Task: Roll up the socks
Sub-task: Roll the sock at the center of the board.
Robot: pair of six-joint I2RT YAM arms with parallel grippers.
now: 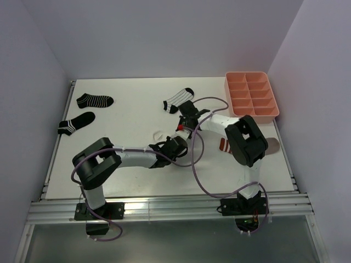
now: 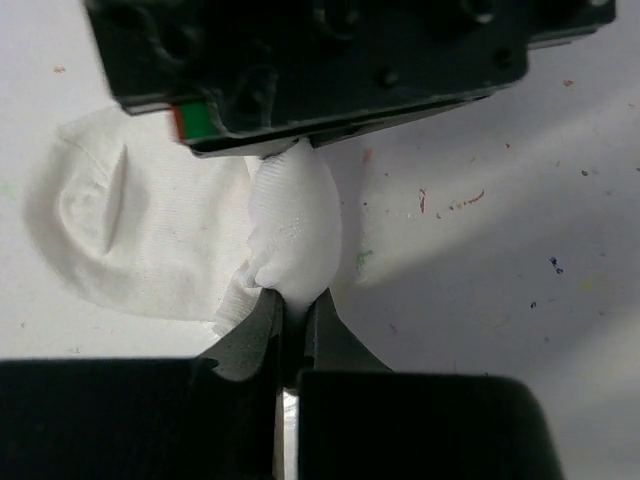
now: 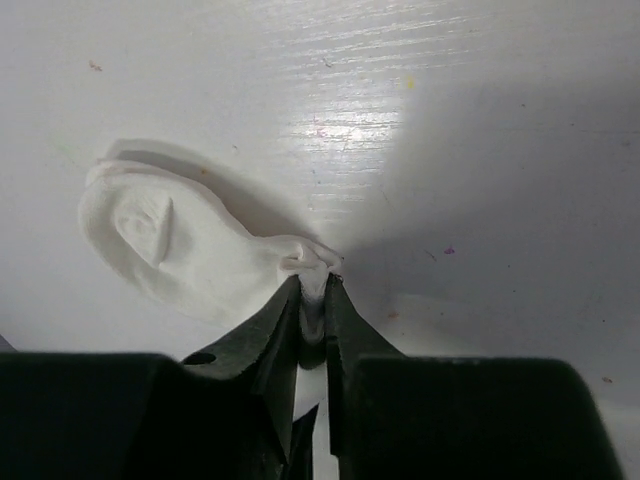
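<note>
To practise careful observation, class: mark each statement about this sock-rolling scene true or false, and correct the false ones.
1. The left jaws and the right jaws both pinch the white sock. True.
2. The pink tray holds a sock. False: its compartments look empty.
3. The black striped socks lie apart from the arms on the table's left side. True.
4. The white sock is already rolled into a tight bundle. False: it is bunched only where the jaws grip it, and the rest lies flat on the table.
</note>
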